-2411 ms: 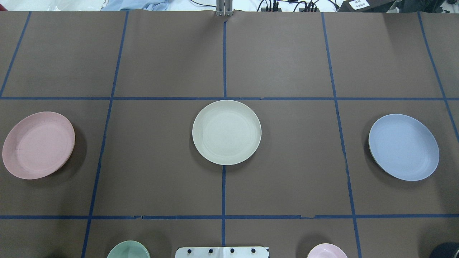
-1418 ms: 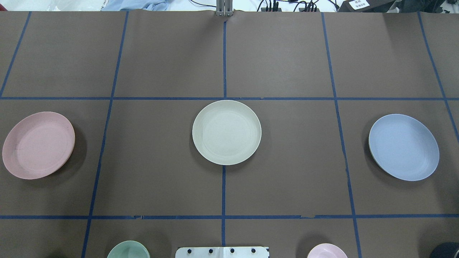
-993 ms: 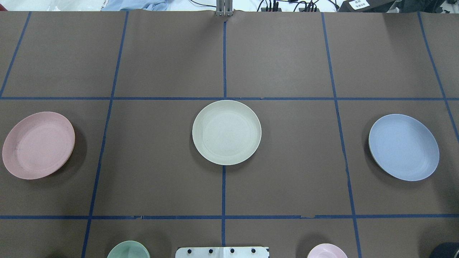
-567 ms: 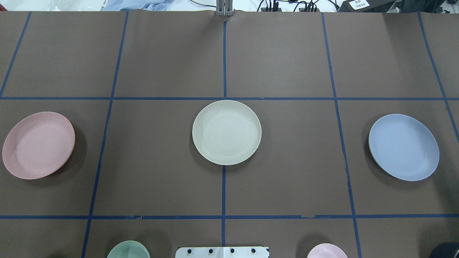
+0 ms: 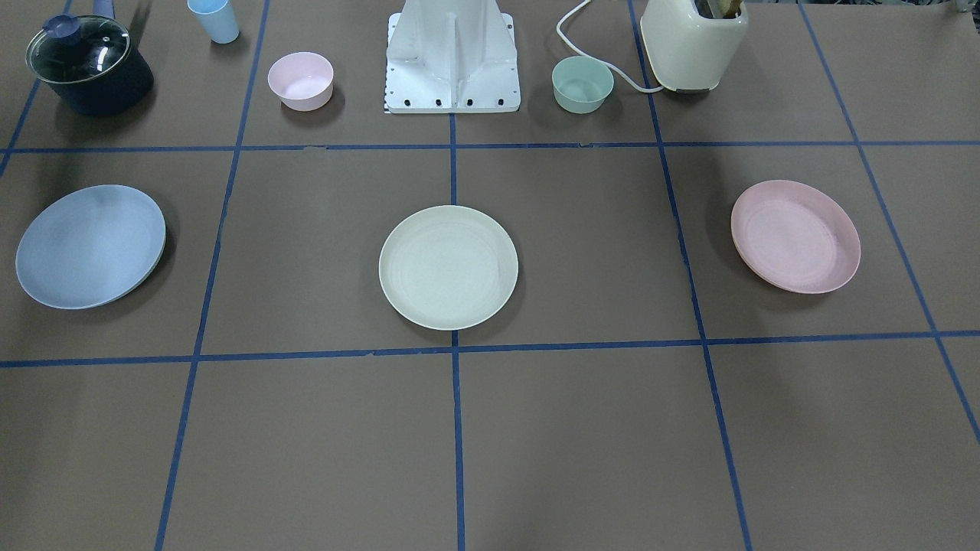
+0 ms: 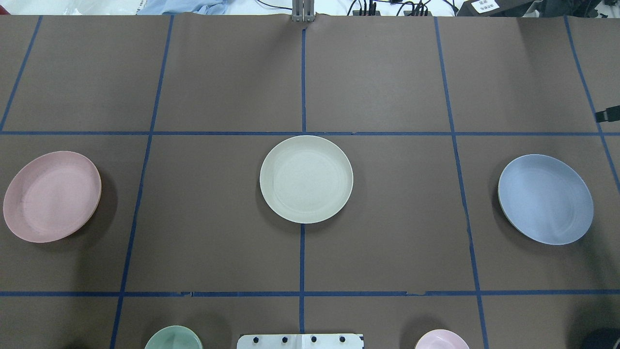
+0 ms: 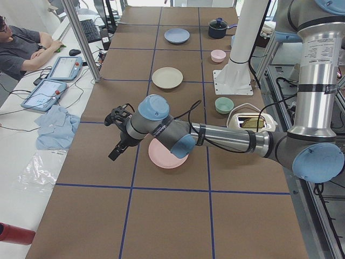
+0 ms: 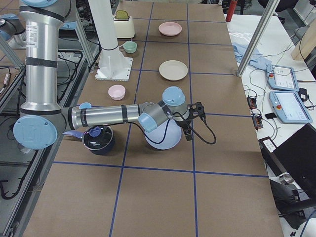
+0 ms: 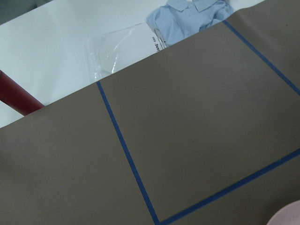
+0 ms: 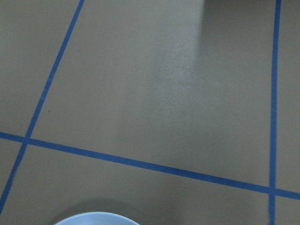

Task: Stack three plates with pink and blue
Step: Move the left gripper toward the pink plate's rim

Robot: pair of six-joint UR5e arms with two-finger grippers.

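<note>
The pink plate (image 6: 52, 196), cream plate (image 6: 306, 179) and blue plate (image 6: 545, 199) lie apart in a row, the left gripper (image 7: 115, 155) hanging by the pink one and the right gripper (image 8: 188, 134) by the blue, though I cannot tell how wide either stands.

Your tabletop (image 6: 218, 232) was matte brown, crossed by a grid of dark blue tape lines (image 6: 302, 72). You had a pale pink round matte plate (image 6: 52, 196) with faint concentric rings, a cream round matte plate (image 6: 306, 179) and a pale blue round matte plate (image 6: 545, 198). You also had a small pink bowl (image 5: 300, 79), a small mint-green bowl (image 5: 583, 83), a light blue cup (image 5: 214, 18), a dark navy lidded pot (image 5: 88, 65) and a cream toaster (image 5: 693, 46).
</note>
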